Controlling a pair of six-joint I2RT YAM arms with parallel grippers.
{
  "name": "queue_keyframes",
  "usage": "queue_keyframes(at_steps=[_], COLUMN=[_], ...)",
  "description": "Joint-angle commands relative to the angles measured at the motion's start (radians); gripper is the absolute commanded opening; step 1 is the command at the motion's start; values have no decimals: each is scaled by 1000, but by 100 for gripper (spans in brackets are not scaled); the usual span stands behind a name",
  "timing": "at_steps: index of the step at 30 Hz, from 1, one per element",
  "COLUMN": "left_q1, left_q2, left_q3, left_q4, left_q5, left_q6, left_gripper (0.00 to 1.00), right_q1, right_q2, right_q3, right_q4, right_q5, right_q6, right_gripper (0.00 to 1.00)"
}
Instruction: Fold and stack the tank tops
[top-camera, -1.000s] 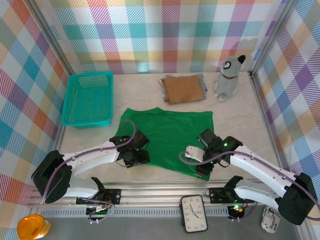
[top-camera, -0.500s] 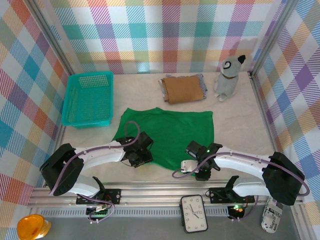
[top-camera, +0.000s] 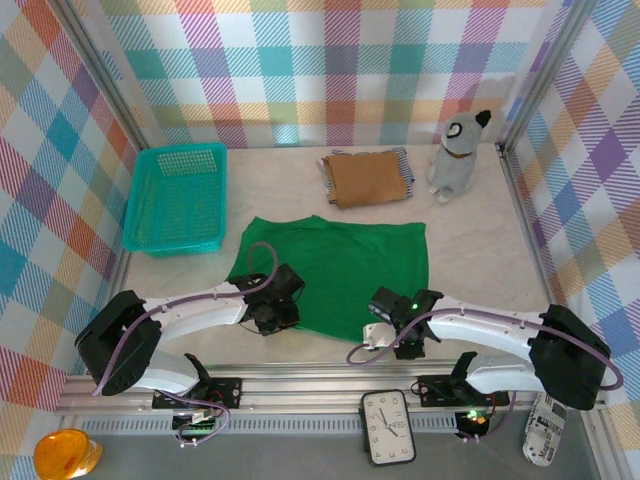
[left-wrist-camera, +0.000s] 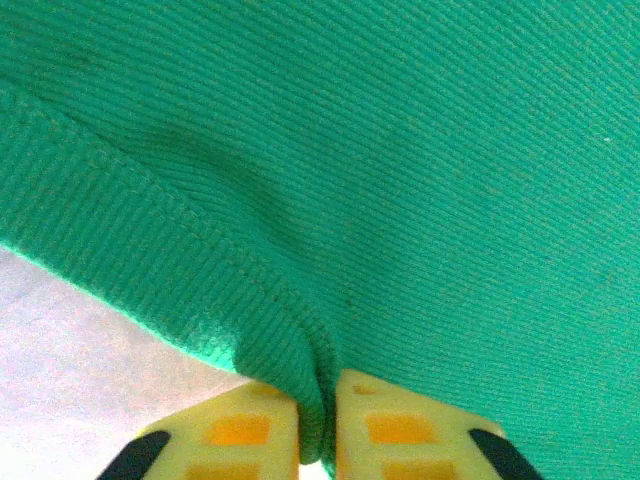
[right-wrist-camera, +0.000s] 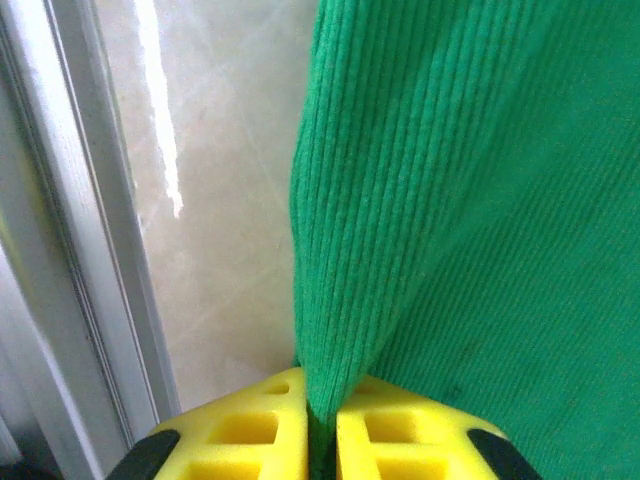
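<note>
Gripping the green tank top (top-camera: 340, 265) at its near hem: left claw (left-wrist-camera: 318, 425), right claw (right-wrist-camera: 320, 425).

We see: bright green top (top-camera: 345, 262), plain tan top (top-camera: 368, 178), navy-white striped top (top-camera: 407, 165), teal basket (top-camera: 131, 215), multicolour plaid walls (top-camera: 340, 70), beige marbled tabletop (top-camera: 480, 240).

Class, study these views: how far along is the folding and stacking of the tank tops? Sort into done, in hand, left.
Done: the tan-brown top lies folded on the striped top at the back. In hand: the green top lies spread flat, its near edge pinched by the left gripper and right gripper. Left: folding it and adding it to the stack.
</note>
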Motion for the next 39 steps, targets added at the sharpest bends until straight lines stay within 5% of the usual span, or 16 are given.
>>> queue_keyframes(at_steps=[1, 14, 26, 39], left_q1=[-10, 6, 122, 179], left_q2=[-41, -25, 157, 313], left_q3=[4, 113, 309, 432], left_q4=[-52, -150, -250, -286], left_q5=[-17, 6, 94, 173], left_q6=[11, 106, 338, 470], left_gripper=[10, 1, 1, 2], right_q1=[16, -1, -265, -379], right_q2=[-35, -111, -60, 14], right_q3=[-13, 20, 108, 122], right_q4=[-79, -130, -109, 43], right_q5=[18, 17, -140, -64], right_q6=[0, 11, -130, -170], right_gripper=[11, 0, 0, 1])
